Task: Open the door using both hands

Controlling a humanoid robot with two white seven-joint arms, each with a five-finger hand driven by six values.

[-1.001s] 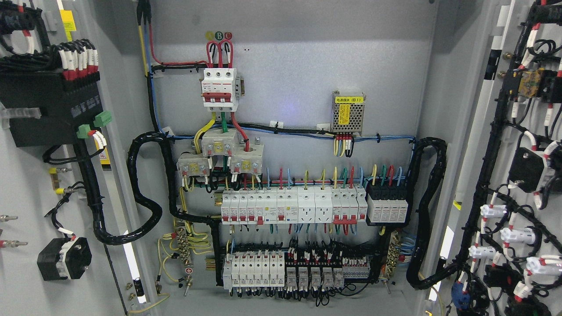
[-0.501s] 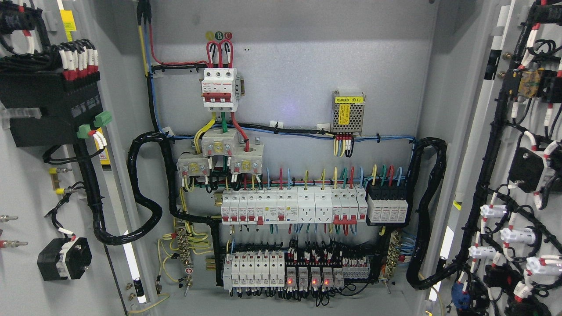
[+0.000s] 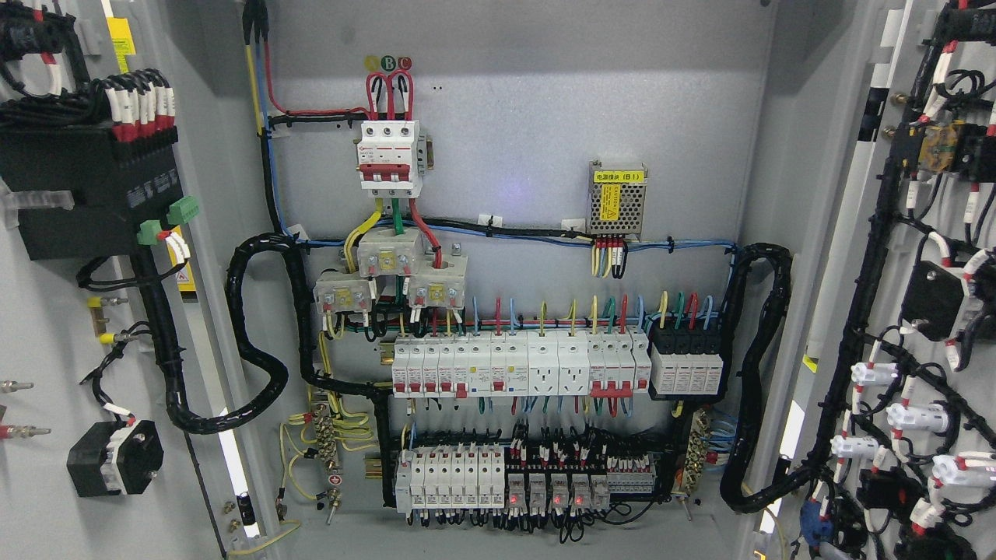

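Both doors of the grey electrical cabinet stand swung wide, the left door (image 3: 47,311) folded back to the left of the three-pole main breaker (image 3: 389,155) and the right door (image 3: 934,311) opened out far to its right, each showing its wired inner face. Neither robot hand nor arm appears in the head view, so whether the fingers are spread, curled or gripping anything cannot be told. Compared with a second ago, the one visible change lies well below the main breaker: the bottom row of relays (image 3: 556,491) now shows small red indicator lights that were dark then and already lit half a second ago; the doors, black cable looms (image 3: 257,334) and power supply module (image 3: 617,201) to the breaker's right sit just as they did. Judged from this, the opening looks nearly complete, with the backplate fully exposed and the doors still to swing a little wider; the lit relays suggest the panel is live, a reason for caution near the wiring.
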